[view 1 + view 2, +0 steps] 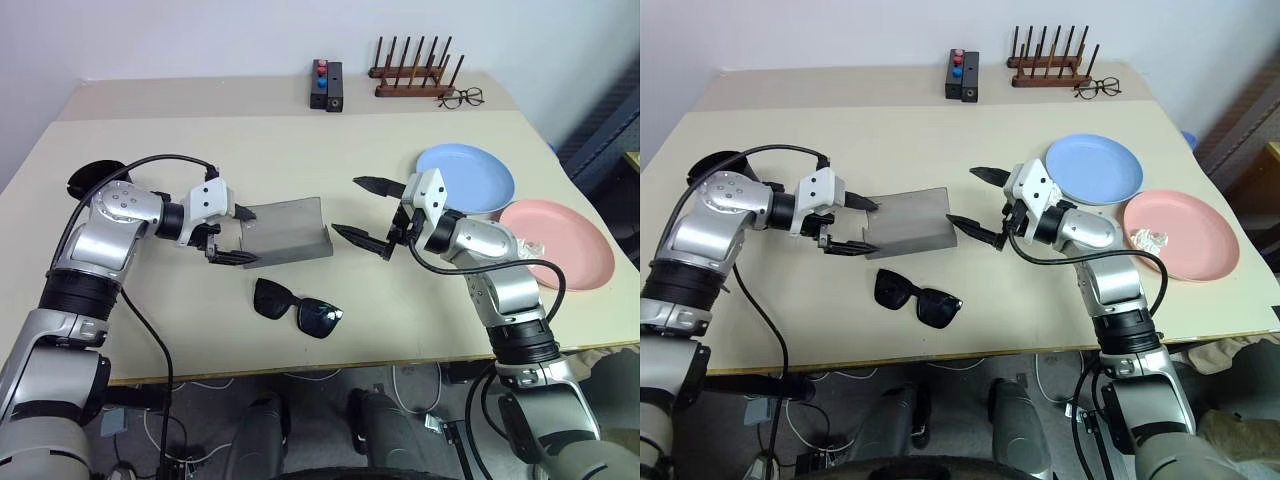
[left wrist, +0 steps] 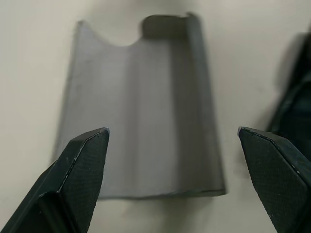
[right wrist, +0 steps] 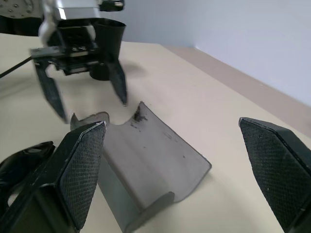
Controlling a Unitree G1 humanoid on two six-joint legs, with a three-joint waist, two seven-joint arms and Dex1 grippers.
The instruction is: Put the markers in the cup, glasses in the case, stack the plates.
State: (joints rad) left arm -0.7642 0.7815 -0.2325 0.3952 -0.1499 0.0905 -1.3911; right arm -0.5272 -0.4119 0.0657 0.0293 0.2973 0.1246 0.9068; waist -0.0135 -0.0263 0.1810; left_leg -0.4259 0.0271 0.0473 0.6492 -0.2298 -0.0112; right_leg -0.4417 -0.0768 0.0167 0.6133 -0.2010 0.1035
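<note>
On the counter (image 1: 150, 330), both grippers, left (image 1: 233, 236) and right (image 1: 358, 213), flank the grey case (image 1: 288, 232), jaws wide and empty. Sunglasses (image 1: 297, 308) lie loose just before it. Blue plate (image 1: 470, 175) and pink plate (image 1: 565, 240) sit unstacked, so those steps look undone.

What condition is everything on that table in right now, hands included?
Case: on the table, lid open.
Sunglasses: folded, outside the case.
Blue plate: unstacked.
Pink plate: beside the blue plate, something small and crumpled on it.
Left gripper: open, at the case's end.
Right gripper: open, empty.
Spectacles: unfolded.
</note>
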